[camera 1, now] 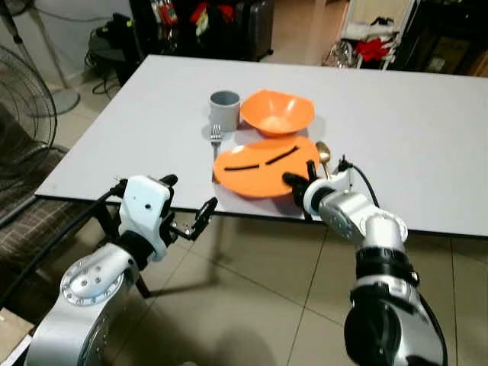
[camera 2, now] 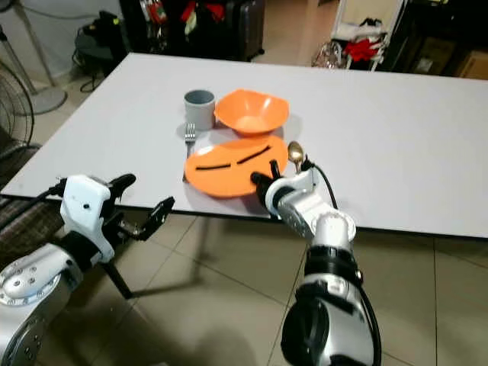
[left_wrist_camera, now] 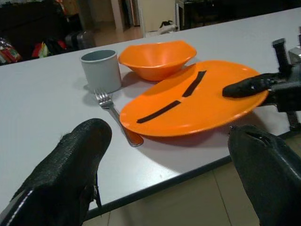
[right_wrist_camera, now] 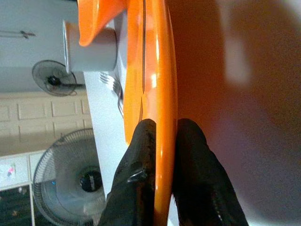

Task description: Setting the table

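An orange plate (camera 1: 259, 164) with two black strips across it is held tilted above the white table near its front edge. My right gripper (camera 1: 293, 183) is shut on its near rim, one finger above and one below (right_wrist_camera: 165, 126). Behind the plate stand an orange bowl (camera 1: 277, 112) and a grey cup (camera 1: 224, 108). A fork (camera 1: 215, 137) lies left of the plate, its handle running under the rim. A gold spoon (camera 1: 322, 152) lies at the plate's right. My left gripper (camera 1: 188, 197) hangs open above table height, in front of the table's front edge, left of the plate, holding nothing.
A standing fan (camera 1: 23, 99) is at the far left over the tiled floor (camera 1: 252, 305). Dark bags and clutter (camera 1: 198, 23) line the room behind the table. The right half of the tabletop is bare.
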You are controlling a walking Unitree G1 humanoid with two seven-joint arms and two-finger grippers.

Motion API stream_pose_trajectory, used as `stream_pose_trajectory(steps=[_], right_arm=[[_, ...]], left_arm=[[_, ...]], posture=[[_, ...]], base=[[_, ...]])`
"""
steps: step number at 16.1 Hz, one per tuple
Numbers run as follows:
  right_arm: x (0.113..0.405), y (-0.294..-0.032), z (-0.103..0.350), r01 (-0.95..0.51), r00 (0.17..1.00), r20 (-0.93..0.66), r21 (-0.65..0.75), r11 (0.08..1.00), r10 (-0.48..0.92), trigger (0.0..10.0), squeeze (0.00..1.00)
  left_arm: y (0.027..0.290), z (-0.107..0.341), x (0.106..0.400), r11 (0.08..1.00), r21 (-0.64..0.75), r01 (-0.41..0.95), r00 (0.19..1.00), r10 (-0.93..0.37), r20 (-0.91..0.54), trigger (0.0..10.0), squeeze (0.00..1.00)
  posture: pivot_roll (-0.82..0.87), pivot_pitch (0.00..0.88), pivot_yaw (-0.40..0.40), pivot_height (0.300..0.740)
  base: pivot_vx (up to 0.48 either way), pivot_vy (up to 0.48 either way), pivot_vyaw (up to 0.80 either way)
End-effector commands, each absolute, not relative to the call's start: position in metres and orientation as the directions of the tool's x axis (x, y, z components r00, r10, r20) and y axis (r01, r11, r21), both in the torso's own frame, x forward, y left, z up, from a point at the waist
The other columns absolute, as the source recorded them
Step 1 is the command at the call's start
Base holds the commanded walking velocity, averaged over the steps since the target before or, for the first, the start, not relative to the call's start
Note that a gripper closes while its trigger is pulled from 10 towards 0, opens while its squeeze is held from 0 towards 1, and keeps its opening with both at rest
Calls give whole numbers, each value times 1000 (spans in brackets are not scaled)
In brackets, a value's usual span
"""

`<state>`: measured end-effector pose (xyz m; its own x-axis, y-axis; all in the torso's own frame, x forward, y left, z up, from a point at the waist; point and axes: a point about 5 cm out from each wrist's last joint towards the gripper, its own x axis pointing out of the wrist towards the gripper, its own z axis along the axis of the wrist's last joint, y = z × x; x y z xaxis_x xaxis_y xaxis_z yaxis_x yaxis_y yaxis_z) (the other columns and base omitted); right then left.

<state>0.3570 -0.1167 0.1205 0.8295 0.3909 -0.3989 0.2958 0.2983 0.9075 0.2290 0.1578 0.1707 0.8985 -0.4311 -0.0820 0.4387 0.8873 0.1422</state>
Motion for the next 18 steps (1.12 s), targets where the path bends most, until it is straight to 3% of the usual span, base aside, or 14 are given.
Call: stream_pose_trajectory(steps=[1, 4, 5, 6, 7, 9, 13, 18], right_arm=[[364, -117, 130, 256, 852, -364, 917, 307, 376, 10000, 0], [368, -119, 125, 269, 868, -366, 914, 303, 336, 10000, 0], [368, -119, 124, 272, 870, -365, 916, 295, 332, 10000, 208], [369, -119, 122, 275, 872, -362, 919, 281, 329, 10000, 906], [370, -118, 120, 274, 873, -359, 921, 278, 330, 10000, 1000], [371, -116, 119, 265, 874, -356, 920, 290, 332, 10000, 1000], [366, -123, 114, 309, 847, -440, 864, 398, 297, 10000, 1000], [353, -126, 123, 299, 849, -437, 860, 414, 296, 10000, 1000]], left_arm=[[156, 174, 228, 880, 148, 450, 893, -443, -79, 10000, 0], [156, 173, 227, 881, 149, 449, 893, -442, -81, 10000, 0], [156, 173, 227, 881, 149, 449, 893, -442, -80, 10000, 0], [156, 173, 228, 880, 149, 450, 893, -443, -80, 10000, 0], [156, 173, 228, 880, 150, 451, 892, -444, -81, 10000, 0], [156, 173, 228, 879, 152, 451, 892, -444, -82, 10000, 0], [157, 171, 227, 883, 153, 444, 896, -436, -83, 10000, 0], [156, 168, 226, 878, 169, 449, 894, -439, -92, 10000, 0]], posture=[[-20, 40, 19, 740], [-18, 39, 18, 740], [-19, 39, 19, 740], [-19, 39, 22, 740], [-19, 39, 22, 740], [-19, 39, 22, 740], [-18, 25, 18, 740], [-26, 5, 16, 740]], base=[[0, 0, 0], [0, 0, 0], [0, 0, 0], [0, 0, 0], [0, 0, 0], [0, 0, 0], [0, 0, 0], [0, 0, 0]])
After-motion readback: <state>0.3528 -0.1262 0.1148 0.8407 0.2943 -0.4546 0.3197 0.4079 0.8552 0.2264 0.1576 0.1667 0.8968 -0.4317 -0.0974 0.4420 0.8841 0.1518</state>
